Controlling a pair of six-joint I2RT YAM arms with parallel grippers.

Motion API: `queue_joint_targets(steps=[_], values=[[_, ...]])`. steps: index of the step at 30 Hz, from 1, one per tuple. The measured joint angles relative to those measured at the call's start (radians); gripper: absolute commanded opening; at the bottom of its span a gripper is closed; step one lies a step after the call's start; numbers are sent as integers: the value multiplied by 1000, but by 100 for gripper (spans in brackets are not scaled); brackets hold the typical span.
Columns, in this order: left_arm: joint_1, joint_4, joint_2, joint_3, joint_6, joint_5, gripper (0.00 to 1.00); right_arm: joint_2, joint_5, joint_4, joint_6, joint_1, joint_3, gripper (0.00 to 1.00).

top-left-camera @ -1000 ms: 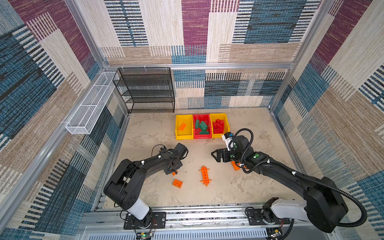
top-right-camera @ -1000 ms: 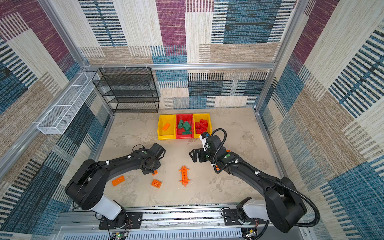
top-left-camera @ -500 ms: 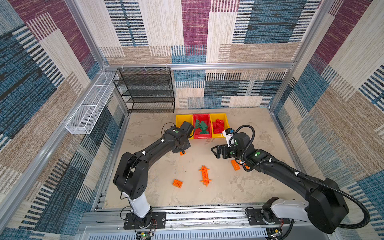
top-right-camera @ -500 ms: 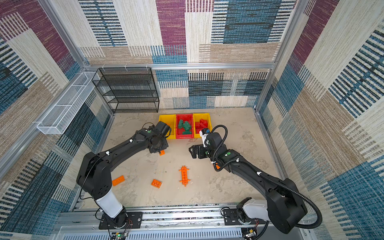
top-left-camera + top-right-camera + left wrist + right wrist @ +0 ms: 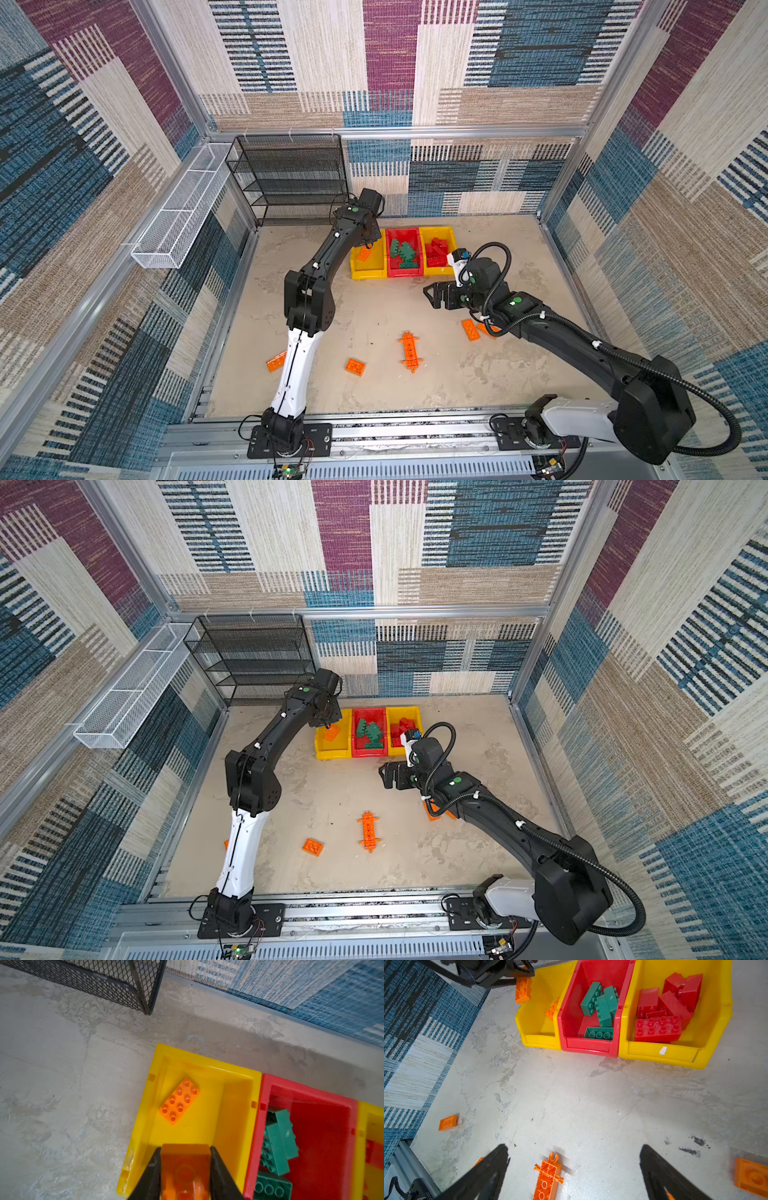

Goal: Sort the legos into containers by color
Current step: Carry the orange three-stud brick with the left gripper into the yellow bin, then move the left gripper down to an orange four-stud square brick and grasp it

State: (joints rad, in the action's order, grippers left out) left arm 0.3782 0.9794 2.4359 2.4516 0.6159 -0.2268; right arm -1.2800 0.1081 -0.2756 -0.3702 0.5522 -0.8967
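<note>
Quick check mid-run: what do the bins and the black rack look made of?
The bins look like glossy moulded plastic: bright highlights along smooth, rounded rims. The black rack is probably coated metal: fine diamond mesh on thin rods, matte.

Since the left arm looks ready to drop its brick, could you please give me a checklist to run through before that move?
1. Grip: left gripper shut on the held orange brick: ok.
2. Position: held orange brick over the left yellow bin: ok.
3. Colour match: that bin holds only a lying orange brick: ok.
4. Room: bare bin floor beside it: ok.
5. Other arm: right gripper open, apart from the left yellow bin: ok.
6. Drop height: cannot tell.
</note>
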Motion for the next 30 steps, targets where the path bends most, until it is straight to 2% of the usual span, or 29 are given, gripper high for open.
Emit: queue_joint_targets(steps=[1, 4, 6, 9, 13, 15, 19, 26, 30], values=[[-1, 5, 18, 15, -7, 9, 32, -2, -7, -3, -4, 0, -3, 100], [-5, 12, 50, 28, -14, 53, 56, -4, -16, -21, -8, 0, -14, 100], [-10, 10, 61, 30, -14, 74, 67, -4, -27, -26, -11, 0, -20, 100], [-14, 6, 63, 30, -14, 82, 74, -4, -33, -36, -18, 0, -22, 100], [-15, -8, 15, -17, -14, 111, 75, -4, -39, -39, -22, 0, -26, 100], [-10, -21, -48, -92, -13, 128, 75, 1, -38, -38, -22, 0, -28, 100], [12, -79, -281, -392, -8, 123, 75, 30, -27, -27, -22, 0, -12, 100], [125, -191, -894, -1109, 76, 44, 75, 35, 48, 12, -21, 1, 21, 100], [202, -159, -1177, -1391, 154, -6, 74, 39, 96, 26, -20, 6, 37, 100]])
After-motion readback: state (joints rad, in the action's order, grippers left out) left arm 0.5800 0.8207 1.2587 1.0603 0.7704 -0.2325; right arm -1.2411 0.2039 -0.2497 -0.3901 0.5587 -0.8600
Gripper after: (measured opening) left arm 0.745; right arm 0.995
